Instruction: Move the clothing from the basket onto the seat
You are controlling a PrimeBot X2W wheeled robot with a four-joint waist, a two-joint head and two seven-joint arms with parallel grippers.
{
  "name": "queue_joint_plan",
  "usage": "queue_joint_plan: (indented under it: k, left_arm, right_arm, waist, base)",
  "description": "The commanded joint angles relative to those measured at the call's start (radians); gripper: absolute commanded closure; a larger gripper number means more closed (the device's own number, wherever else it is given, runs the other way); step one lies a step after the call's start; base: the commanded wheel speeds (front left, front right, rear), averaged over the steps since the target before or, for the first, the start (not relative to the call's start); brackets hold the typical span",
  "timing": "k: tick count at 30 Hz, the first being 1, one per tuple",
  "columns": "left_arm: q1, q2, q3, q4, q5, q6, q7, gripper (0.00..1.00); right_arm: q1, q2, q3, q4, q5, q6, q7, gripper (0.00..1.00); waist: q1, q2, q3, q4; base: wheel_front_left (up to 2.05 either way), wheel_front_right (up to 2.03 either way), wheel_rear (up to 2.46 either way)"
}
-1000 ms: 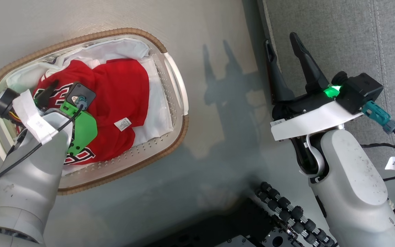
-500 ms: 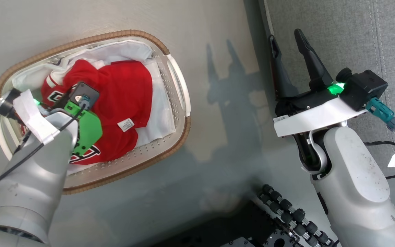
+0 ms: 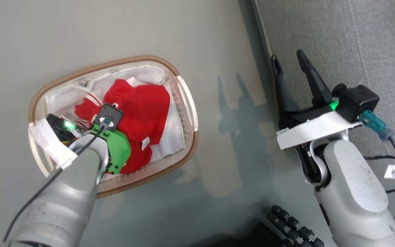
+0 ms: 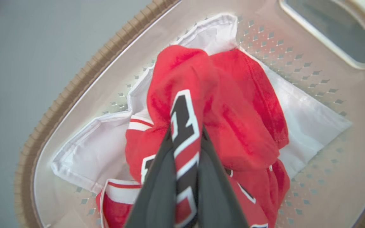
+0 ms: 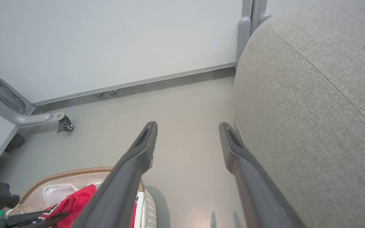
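Two dark fingers of my left gripper (image 4: 185,131) are pinched together on a fold of the clothing (image 4: 233,126). In the left wrist view a strip of black, white-edged lettering is squeezed up between them. The red garments lie bunched in the basket (image 3: 184,113), on top of the white cloth liner (image 4: 87,152), which spreads out to either side against the perforated wall.

From the head view I see my left arm reaching down into the basket's near end, its green housing (image 3: 120,151) over the red fabric. The basket stands on the grey floor (image 3: 81,34), just off the corner of the seat (image 3: 338,37).

My right gripper (image 3: 287,56) hangs well apart from the basket. Its fingers are spread wide with nothing between them, and they point along the seat's edge. In the right wrist view the grey cushion's rounded corner sits just beside one finger, bare floor shows through the gap, and the basket with its red cloth lies low beside the other finger.
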State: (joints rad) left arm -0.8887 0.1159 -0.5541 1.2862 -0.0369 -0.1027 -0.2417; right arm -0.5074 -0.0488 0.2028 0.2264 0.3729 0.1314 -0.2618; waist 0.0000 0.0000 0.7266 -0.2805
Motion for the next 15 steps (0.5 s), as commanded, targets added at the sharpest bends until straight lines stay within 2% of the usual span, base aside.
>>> queue_joint_plan:
  k: [1, 8, 15]
  left_arm:
    - [0.024, -0.009, 0.003, -0.009, -0.012, -0.004, -0.010, 1.00]
    - [0.114, -0.046, 0.027, -0.061, -0.078, -0.013, -0.025, 1.00]
    - [0.229, -0.057, 0.056, -0.218, -0.137, -0.012, -0.022, 1.00]
  right_arm:
    - [0.025, -0.004, -0.009, 0.010, -0.014, -0.001, -0.005, 0.00]
    - [0.091, -0.004, -0.035, 0.048, -0.056, -0.001, -0.005, 0.00]
    - [0.166, -0.005, -0.053, 0.074, -0.080, -0.001, -0.005, 0.00]
  waist:
    - [0.0000, 0.0000, -0.094, 0.043]
    - [0.0000, 0.0000, -0.243, 0.099]
    - [0.0000, 0.0000, -0.370, 0.160]
  base:
    - [0.00, 0.00, 0.00]
    - [0.00, 0.00, 0.00]
    - [0.00, 0.00, 0.00]
